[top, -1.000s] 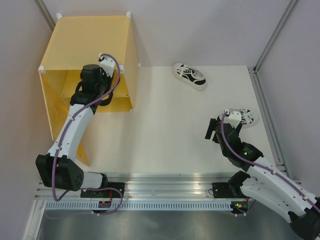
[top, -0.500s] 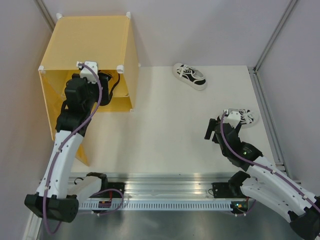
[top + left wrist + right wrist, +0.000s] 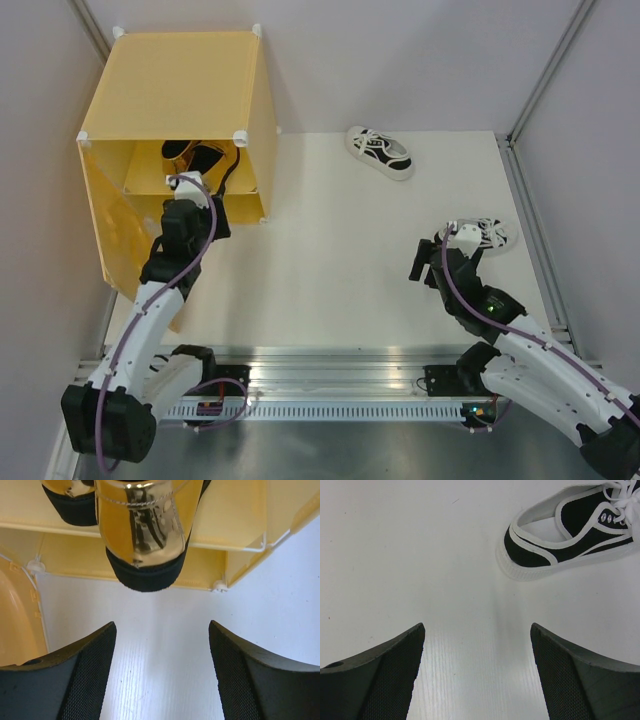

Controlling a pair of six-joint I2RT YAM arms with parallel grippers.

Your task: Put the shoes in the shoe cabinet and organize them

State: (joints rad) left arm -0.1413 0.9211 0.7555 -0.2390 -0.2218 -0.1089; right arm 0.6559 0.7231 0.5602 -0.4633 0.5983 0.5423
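Note:
The shoe cabinet (image 3: 170,80), a yellow translucent cube, stands at the far left with its door (image 3: 120,240) swung open. Two gold loafers (image 3: 195,155) rest on its inner shelf (image 3: 230,525). In the left wrist view one loafer's black-soled heel (image 3: 145,530) overhangs the shelf edge, and the other loafer (image 3: 70,495) lies to its left. My left gripper (image 3: 162,625) is open and empty, just in front of the cabinet's mouth. One white sneaker (image 3: 380,152) lies at the far middle. The other sneaker (image 3: 570,530) is just ahead and right of my open, empty right gripper (image 3: 477,625).
The open door's panel (image 3: 15,615) stands close on the left of my left gripper. A metal frame post (image 3: 545,70) rises at the far right corner. A rail (image 3: 535,230) edges the table's right side.
My left arm has pulled back out of the cabinet towards the near edge, its jaws now wide apart. The gold loafer stays on the shelf. The right arm has not moved.

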